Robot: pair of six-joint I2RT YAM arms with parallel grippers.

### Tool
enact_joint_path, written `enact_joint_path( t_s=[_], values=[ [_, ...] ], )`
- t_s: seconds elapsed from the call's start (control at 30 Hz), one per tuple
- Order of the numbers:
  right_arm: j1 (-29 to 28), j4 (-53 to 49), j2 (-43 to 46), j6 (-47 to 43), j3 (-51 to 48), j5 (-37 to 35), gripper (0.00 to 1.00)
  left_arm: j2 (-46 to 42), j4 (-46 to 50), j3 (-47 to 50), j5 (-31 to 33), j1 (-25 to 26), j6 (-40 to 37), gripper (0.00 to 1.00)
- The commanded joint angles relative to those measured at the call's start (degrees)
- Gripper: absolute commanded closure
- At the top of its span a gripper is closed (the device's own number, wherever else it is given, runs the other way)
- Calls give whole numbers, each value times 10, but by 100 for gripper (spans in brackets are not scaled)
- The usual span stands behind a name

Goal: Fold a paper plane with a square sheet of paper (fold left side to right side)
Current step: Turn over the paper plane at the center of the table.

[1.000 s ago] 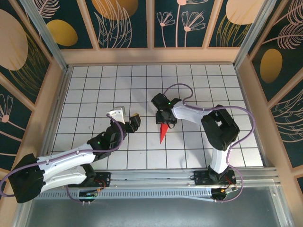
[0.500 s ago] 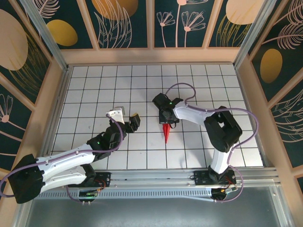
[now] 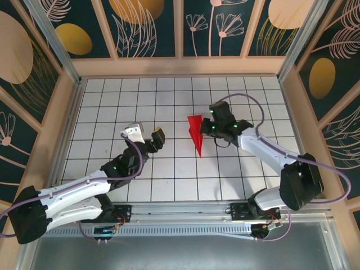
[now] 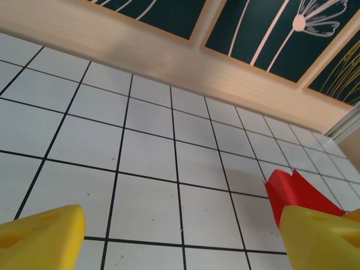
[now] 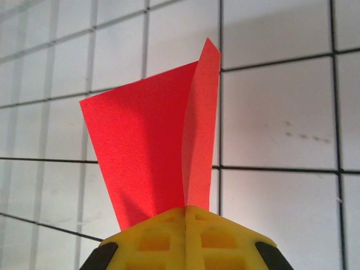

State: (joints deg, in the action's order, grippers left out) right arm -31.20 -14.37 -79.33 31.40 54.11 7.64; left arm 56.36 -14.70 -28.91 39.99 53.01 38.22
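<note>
Paper plane [image 3: 196, 134], already a slim red dart, is mid-frame in the overhead view, pinched by the right claw [image 3: 209, 130]. To its left the left claw [image 3: 146, 135] hangs spread, apart. It gapes open, so final creasing looks undone.

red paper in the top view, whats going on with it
The right pincer is shut on one end of the folded red paper, a narrow pointed shape whose two flaps splay apart over the gridded table. The left pincer stands open, apart from the paper and holding nothing. The plane looks only partly folded.
</note>
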Motion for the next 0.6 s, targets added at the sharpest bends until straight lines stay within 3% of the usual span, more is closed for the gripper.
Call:
enact_joint_path(
  t_s=[0.0,0.23,0.43,0.57],
  values=[
    [17,182,-16,9,-47,167,100,-16,14,-9,9,-11,38,12],
    [16,432,-120,89,-101,236,100,-38,24,12,-22,-41,83,12],
    [16,486,-212,97,-95,226,100,-43,32,17,-36,-50,96,11],
    [18,464,-243,86,-98,209,100,-37,41,10,-38,-52,96,11]
  ],
)
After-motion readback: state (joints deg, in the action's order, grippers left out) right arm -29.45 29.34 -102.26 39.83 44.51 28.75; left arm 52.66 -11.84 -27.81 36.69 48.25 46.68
